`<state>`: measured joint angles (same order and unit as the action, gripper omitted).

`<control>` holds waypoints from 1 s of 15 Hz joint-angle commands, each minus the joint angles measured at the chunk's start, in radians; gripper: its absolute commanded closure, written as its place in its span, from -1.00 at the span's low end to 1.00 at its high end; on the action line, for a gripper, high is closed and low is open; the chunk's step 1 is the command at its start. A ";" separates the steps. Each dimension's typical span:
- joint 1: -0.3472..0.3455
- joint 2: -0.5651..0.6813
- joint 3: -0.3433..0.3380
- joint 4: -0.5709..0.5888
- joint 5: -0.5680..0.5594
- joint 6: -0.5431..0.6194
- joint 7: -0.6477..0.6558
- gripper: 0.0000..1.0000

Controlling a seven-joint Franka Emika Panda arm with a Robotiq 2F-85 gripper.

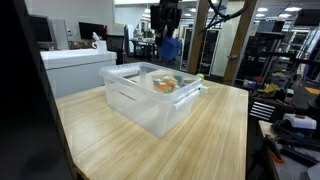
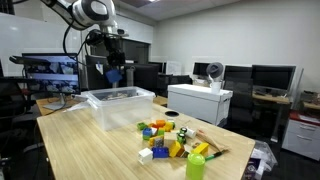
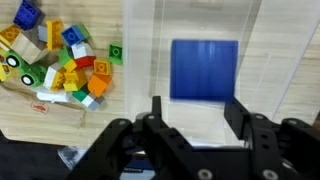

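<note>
Hanging over a clear plastic bin (image 1: 135, 105), the claw (image 3: 196, 102) points straight down. Just beneath its tips is a blue block (image 3: 205, 68). Seen in the wrist view, the block is a flat, solid mid-blue square with faint ridges across its face and no markings. In both exterior views it shows as a small blue shape (image 1: 171, 48) directly under the claw, above the bin's rim. The jaws stand partly apart, about as wide as the block, and I cannot tell whether they grip it or not. The bin sits on a pale wooden surface (image 1: 210, 130). Off to one side of the claw, outside the bin, lies a heap of toy bricks (image 3: 60, 60).
</note>
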<state>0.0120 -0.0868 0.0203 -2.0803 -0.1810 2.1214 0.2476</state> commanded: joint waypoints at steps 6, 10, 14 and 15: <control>-0.102 0.027 -0.099 -0.118 -0.046 0.146 0.084 -1.00; -0.167 0.075 -0.191 -0.104 0.149 0.108 -0.132 -1.00; -0.225 0.181 -0.247 -0.074 0.269 0.098 -0.341 -1.00; -0.237 0.211 -0.251 -0.063 0.288 0.094 -0.389 -1.00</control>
<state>-0.1947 0.0463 -0.2220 -2.1838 0.0375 2.2359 -0.0152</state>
